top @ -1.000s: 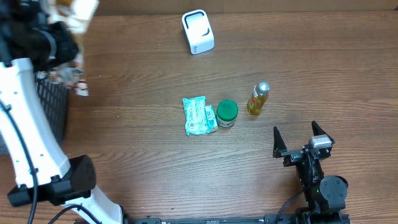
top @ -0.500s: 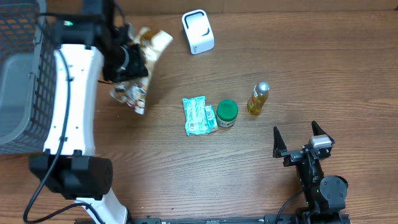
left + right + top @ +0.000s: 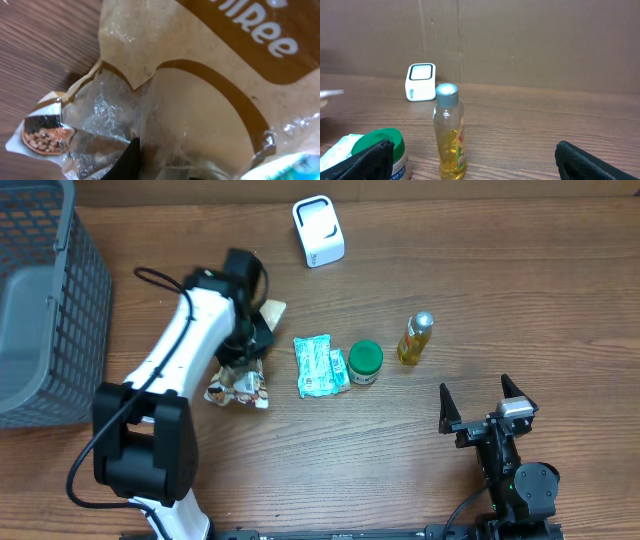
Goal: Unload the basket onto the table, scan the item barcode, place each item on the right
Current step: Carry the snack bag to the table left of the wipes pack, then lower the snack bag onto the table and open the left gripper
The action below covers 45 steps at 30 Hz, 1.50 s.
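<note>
**Snack bag out over the table, scanner waiting at the far edge**

The left gripper [image 3: 247, 338] is out over the left-centre of the table [image 3: 520, 270], and its jaws are pinched narrow on the snack bag [image 3: 238, 385]. The bag fills the left wrist view: tan film with a brown band, white lettering and a clear window [image 3: 200, 115], and one dark finger [image 3: 127, 160] pressed against it at the bottom. From overhead, the printed end of the bag hangs toward the near side and a pale corner pokes out on the far right of the gripper. I can't tell whether it touches the wood.

The white scanner [image 3: 318, 230] stands upright at the far edge, well apart from the bag and to its right. Just right of the bag lies a green-and-white packet [image 3: 320, 366], with a green-lidded jar [image 3: 365, 362] beside it. A yellow bottle [image 3: 415, 338] stands further right. A grey basket [image 3: 85, 290] sits at the far left.

The right gripper [image 3: 487, 402] hangs near the right front edge with its jaws spread wide and nothing between them.
</note>
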Available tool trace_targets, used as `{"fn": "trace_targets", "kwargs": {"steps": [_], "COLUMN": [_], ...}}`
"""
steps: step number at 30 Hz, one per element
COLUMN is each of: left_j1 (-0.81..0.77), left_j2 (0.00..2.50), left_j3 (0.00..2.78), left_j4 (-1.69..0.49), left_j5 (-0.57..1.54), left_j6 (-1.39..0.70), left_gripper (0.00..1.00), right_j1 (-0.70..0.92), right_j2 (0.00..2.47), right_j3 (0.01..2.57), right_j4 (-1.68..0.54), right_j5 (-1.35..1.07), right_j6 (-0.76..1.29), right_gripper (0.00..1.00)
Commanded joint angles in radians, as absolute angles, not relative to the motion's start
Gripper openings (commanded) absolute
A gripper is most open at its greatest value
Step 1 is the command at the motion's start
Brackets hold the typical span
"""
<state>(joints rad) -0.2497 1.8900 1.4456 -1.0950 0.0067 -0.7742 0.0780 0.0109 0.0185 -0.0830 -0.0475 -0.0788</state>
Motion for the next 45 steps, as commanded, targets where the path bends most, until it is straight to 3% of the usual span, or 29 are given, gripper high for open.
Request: {"fn": "trace_targets", "kwargs": {"steps": [1, 5, 10, 14, 18, 21, 25, 30, 33, 37, 45], "left_j1": [-0.293, -0.321, -0.328, -0.315, -0.286, -0.261, -0.254, -0.257, -0.266, -0.279, -0.299], "left_j2": [1.887, 1.887, 1.887, 1.887, 1.887, 1.887, 1.887, 1.887, 1.887, 1.887, 1.887], "left_j3": [1.358, 1.315, 1.314, 1.348, 1.43, 1.496, 1.543, 1.532, 1.506, 1.474, 1.377], "left_j4": [-0.998, -0.908, -0.889, -0.882, -0.913, -0.976, -1.044, -1.122, -1.14, -1.125, -1.052], "left_j5": [-0.074, -0.074, -0.065, 0.02, 0.154, 0.22, 0.241, 0.211, 0.151, 0.112, 0.111], "left_j6": [-0.925, -0.924, -0.904, -0.768, -0.617, -0.534, -0.456, -0.44, -0.441, -0.441, -0.443], "left_gripper": [0.04, 0.08, 0.2, 0.29, 0.52, 0.83, 0.95, 0.94, 0.87, 0.7, 0.61], "right_j1": [0.074, 0.074, 0.074, 0.074, 0.074, 0.074, 0.074, 0.074, 0.074, 0.074, 0.074], "right_j2": [0.003, 0.003, 0.003, 0.003, 0.003, 0.003, 0.003, 0.003, 0.003, 0.003, 0.003], "right_j3": [0.008, 0.008, 0.008, 0.008, 0.008, 0.008, 0.008, 0.008, 0.008, 0.008, 0.008], "right_j4": [-0.081, -0.081, -0.081, -0.081, -0.081, -0.081, -0.081, -0.081, -0.081, -0.081, -0.081], "right_j5": [-0.05, -0.05, -0.05, -0.05, -0.05, -0.05, -0.05, -0.05, -0.05, -0.05, -0.05], "right_j6": [-0.08, -0.08, -0.08, -0.08, -0.08, -0.08, -0.08, -0.08, -0.08, -0.08, -0.08], "right_gripper": [1.0, 1.0, 1.0, 1.0, 1.0, 1.0, 1.0, 1.0, 1.0, 1.0, 1.0]}}
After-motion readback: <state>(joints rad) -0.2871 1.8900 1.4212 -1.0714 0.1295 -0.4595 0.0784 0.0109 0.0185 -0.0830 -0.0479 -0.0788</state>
